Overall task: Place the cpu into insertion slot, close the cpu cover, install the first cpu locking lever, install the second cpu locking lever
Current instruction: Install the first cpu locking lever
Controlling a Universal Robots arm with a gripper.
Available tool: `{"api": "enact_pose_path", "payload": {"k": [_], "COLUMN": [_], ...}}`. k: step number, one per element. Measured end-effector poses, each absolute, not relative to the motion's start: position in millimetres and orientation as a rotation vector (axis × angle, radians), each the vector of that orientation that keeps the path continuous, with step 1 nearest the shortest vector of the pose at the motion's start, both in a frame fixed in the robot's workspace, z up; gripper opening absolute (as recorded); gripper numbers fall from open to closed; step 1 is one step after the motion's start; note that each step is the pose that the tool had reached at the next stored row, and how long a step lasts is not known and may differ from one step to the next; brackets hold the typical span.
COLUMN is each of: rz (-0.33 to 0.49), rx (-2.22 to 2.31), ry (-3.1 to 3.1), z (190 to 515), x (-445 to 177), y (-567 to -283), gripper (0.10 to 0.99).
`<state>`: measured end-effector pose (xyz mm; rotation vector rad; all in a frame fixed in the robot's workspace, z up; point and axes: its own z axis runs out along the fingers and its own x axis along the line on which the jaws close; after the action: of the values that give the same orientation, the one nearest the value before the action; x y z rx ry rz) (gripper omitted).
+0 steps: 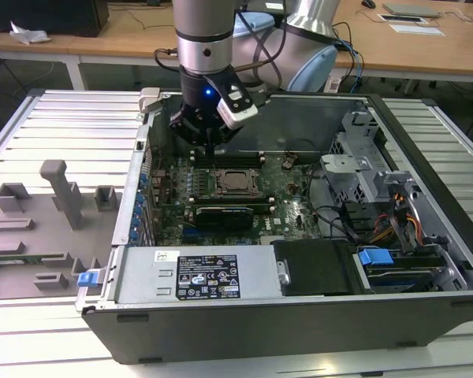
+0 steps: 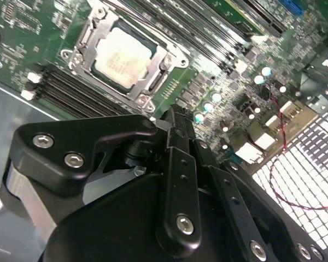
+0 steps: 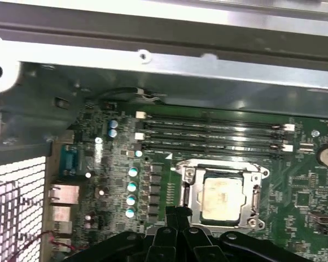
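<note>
The cpu (image 3: 221, 199) lies flat in the insertion slot (image 1: 219, 182), its pale metal top showing through the window of the cpu cover (image 3: 255, 197). The cover is folded down around the chip, so the frame bears on the chip's edges and keeps it seated. Whether either locking lever is hooked down I cannot tell.

The gripper (image 3: 179, 214) hangs just beside the socket's edge, on the side toward the ports. Its jaws are pinched together with nothing between them. This narrow tip probably suits pushing a thin lever better than grasping.

The green board (image 2: 22, 33) sits in the open computer case (image 1: 244, 315), which lies on its side on the slatted table (image 1: 63, 126) so the arm can reach straight down.
</note>
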<state>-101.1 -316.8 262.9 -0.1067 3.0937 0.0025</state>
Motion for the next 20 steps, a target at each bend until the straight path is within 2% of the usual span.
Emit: {"api": "enact_pose_path", "payload": {"k": [3,7,10,13,15,20], "rz": [0.012,0.067,0.137,0.264,0.303,0.319], "rx": [-0.107,-0.106,-0.103,-0.1,-0.099,-0.098], "ry": [3.094,3.09,3.082,3.06,3.053,3.05], "z": [262,262,262,262,262,261], "x": [-106,-110,-113,-117,-118,-118], "y": [-316,-316,-316,-316,-316,-316], "gripper": [0.106,0.106,0.106,0.106,0.106,0.106]}}
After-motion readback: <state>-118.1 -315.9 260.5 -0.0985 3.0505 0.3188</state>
